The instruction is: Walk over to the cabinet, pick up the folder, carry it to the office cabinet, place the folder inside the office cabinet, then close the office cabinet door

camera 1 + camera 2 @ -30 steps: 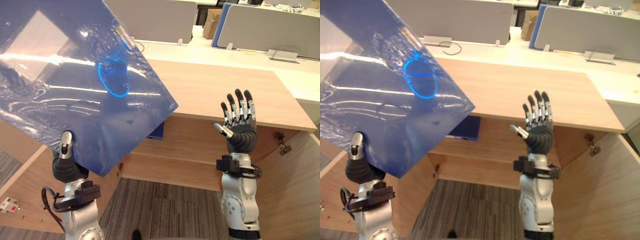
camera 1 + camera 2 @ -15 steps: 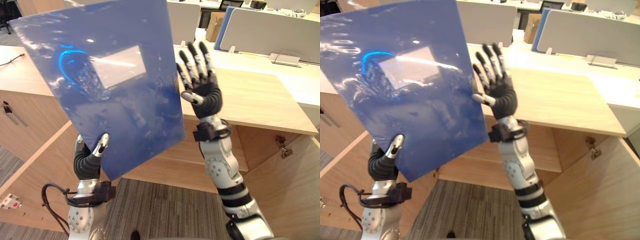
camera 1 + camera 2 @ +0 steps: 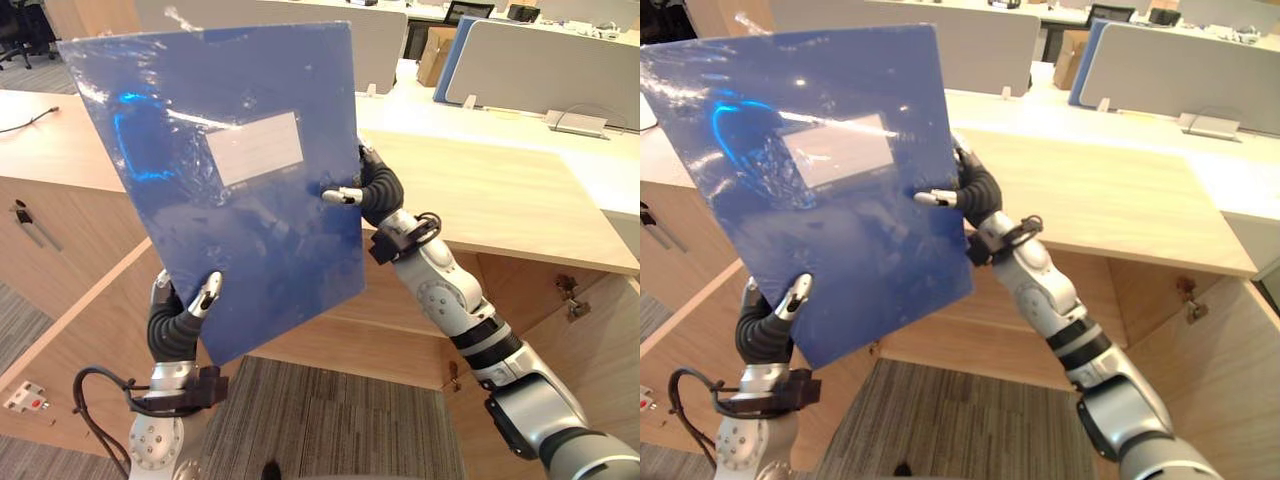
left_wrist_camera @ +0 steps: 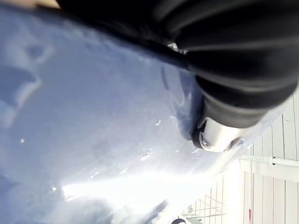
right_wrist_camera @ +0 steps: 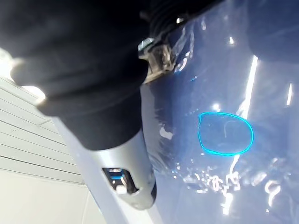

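One pinches folder [image 3: 270,250]: left robot hand [image 3: 176,325]; right robot hand [image 3: 378,192] open at its edge; eye views: label [image 3: 255,148].

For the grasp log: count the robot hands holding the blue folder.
1. The left robot hand pinches the folder at its lower edge; the right robot hand is still open around its right edge, thumb on the front, other fingers hidden behind.

1. The folder [image 3: 240,200], blue and glossy with a pale label, is being held upright, slightly tilted, in front of the cabinet [image 3: 500,200].
2. The left hand [image 3: 178,322] is pinching its lower corner, and the right hand [image 3: 376,190] is still open around its right edge.
3. The light wood cabinet is standing open, its doors [image 3: 590,385] swinging outward.
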Motion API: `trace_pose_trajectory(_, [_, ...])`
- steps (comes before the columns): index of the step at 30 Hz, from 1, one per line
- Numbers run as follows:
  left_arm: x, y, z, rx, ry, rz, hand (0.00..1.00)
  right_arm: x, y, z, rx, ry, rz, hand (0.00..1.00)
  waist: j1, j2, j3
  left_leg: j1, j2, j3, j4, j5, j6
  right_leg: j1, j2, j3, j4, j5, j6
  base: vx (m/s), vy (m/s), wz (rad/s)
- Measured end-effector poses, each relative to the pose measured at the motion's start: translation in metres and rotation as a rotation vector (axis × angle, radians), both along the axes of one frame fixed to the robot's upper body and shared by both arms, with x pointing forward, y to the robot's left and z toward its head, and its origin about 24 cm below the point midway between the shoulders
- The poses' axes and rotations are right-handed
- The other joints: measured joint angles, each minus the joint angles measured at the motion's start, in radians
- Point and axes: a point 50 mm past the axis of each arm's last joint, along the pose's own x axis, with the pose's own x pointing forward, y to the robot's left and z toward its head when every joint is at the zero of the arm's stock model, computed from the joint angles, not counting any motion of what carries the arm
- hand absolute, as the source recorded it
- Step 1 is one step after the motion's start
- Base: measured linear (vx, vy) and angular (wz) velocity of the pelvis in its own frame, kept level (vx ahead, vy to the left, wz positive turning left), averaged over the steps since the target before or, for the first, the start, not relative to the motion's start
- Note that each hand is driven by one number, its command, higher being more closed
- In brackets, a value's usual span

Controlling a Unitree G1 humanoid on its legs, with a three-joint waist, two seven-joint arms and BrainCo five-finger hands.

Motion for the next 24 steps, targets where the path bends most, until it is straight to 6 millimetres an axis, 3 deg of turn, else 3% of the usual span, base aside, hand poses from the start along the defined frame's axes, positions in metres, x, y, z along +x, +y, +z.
trace_pose_trajectory(6, [0.0,-0.002,-0.001,-0.014,0.009,-0.014,1.0,0.005,0.002,0.001,-0.063,-0.015,-0.017,0.0,0.001,0.002,-0.006,-0.002,-0.001,-0.003,0.0,0.004,-0.001,-0.001,0.0,-0.003,0.003,0.0,0.0,0.0,0.0,0.0])
trace_pose_trajectory(7, [0.0,-0.002,-0.001,-0.016,0.01,-0.014,1.0,0.005,0.002,0.001,-0.071,-0.018,-0.021,1.0,0.001,0.003,-0.007,-0.002,-0.001,-0.003,0.0,0.004,-0.001,-0.002,0.0,-0.003,0.003,0.0,0.0,0.0,0.0,0.0])
trace_pose_trajectory(13, [0.001,0.0,-0.002,-0.021,0.015,-0.009,1.0,0.009,0.001,0.001,-0.235,-0.024,0.035,1.0,0.002,0.005,-0.015,-0.007,-0.001,-0.012,0.0,0.011,-0.002,-0.002,0.002,-0.014,0.003,0.0,-0.001,0.0,0.0,0.05])
trace_pose_trajectory(14, [0.001,0.001,-0.001,-0.007,0.011,-0.015,0.0,0.008,-0.002,-0.001,-0.27,-0.006,0.074,1.0,0.003,0.005,-0.018,-0.011,-0.001,-0.018,0.0,0.012,-0.003,-0.002,0.002,-0.02,0.003,0.0,-0.001,-0.01,-0.004,0.16])
trace_pose_trajectory(24, [0.001,-0.007,-0.007,0.022,0.034,-0.135,0.0,0.002,-0.021,-0.002,-0.364,0.02,0.164,1.0,0.03,0.007,-0.032,-0.018,0.002,-0.027,0.0,0.017,-0.006,-0.006,0.006,-0.027,0.0,0.003,-0.005,0.0,-0.001,0.02])
